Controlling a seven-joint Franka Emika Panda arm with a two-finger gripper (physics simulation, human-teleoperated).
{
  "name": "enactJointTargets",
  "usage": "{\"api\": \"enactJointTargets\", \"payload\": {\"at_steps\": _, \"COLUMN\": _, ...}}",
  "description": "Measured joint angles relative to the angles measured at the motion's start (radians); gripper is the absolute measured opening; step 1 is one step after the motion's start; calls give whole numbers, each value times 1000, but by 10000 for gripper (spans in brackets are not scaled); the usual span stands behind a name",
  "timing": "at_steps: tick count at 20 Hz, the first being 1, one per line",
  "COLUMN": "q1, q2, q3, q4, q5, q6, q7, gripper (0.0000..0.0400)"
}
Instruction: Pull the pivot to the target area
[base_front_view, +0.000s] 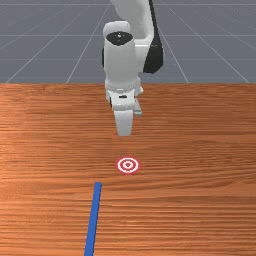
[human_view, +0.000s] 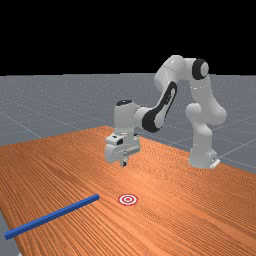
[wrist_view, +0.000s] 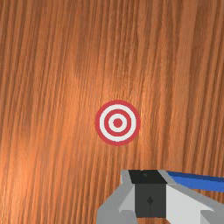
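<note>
My gripper (human_view: 124, 163) hangs above the table in the far view, shut with nothing held; in the wrist view the gripper (wrist_view: 148, 177) has its fingers together. A long blue bar (base_front_view: 93, 220) lies flat in the front view's lower left, running off its bottom edge. The whole blue bar (human_view: 52, 216) shows in the far view, apart from the gripper. Part of the blue bar (wrist_view: 199, 182) appears beyond the fingers in the wrist view, partly hidden by them. The red-and-white target (base_front_view: 128, 165) lies between the bar's arm-side end and the hand, off to the front view's right of the bar.
The wooden table (human_view: 175, 215) spreads around the bar and target, and its edge (human_view: 12, 227) runs close to the bar's far-view left end. The arm's base (human_view: 202, 159) stands at the far view's right.
</note>
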Motion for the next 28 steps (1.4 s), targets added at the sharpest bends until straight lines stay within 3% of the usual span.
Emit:
{"api": "enactJointTargets", "payload": {"at_steps": 3, "q1": -17, "q2": 97, "q3": 17, "q4": -7, "q5": -13, "q6": 94, "q7": -67, "gripper": 0}}
{"api": "enactJointTargets", "payload": {"at_steps": 5, "q1": -30, "q2": 107, "q3": 7, "q4": -6, "q5": -4, "q6": 91, "q7": -62, "gripper": 0}}
{"api": "enactJointTargets", "payload": {"at_steps": 8, "q1": -105, "q2": 120, "q3": 17, "q4": 17, "q5": -11, "q6": 81, "q7": -243, "gripper": 0}}
{"api": "enactJointTargets", "payload": {"at_steps": 11, "q1": -117, "q2": 191, "q3": 8, "q4": 31, "q5": -13, "q6": 150, "q7": -221, "gripper": 0}}
{"api": "enactJointTargets", "payload": {"at_steps": 12, "q1": -91, "q2": 226, "q3": -20, "q4": 90, "q5": 2, "q6": 62, "q7": -108, "gripper": 0}}
{"api": "enactJointTargets", "payload": {"at_steps": 13, "q1": -114, "q2": 217, "q3": 5, "q4": 50, "q5": -13, "q6": 147, "q7": -208, "gripper": 0}}
{"api": "enactJointTargets", "payload": {"at_steps": 20, "q1": -130, "q2": 285, "q3": 9, "q4": 71, "q5": -19, "q6": 188, "q7": -239, "gripper": 0}}
{"api": "enactJointTargets", "payload": {"at_steps": 22, "q1": -242, "q2": 306, "q3": 91, "q4": 103, "q5": -107, "q6": 169, "q7": -660, "gripper": 0}}
{"api": "enactJointTargets", "payload": {"at_steps": 25, "q1": -337, "q2": 344, "q3": 99, "q4": 177, "q5": -118, "q6": 133, "q7": -827, "gripper": 0}}
{"api": "enactJointTargets", "payload": {"at_steps": 26, "q1": -326, "q2": 347, "q3": 60, "q4": 188, "q5": -79, "q6": 130, "q7": -684, "gripper": 0}}
{"api": "enactJointTargets", "payload": {"at_steps": 28, "q1": -355, "q2": 327, "q3": 79, "q4": 178, "q5": -100, "q6": 114, "q7": -790, "gripper": 0}}
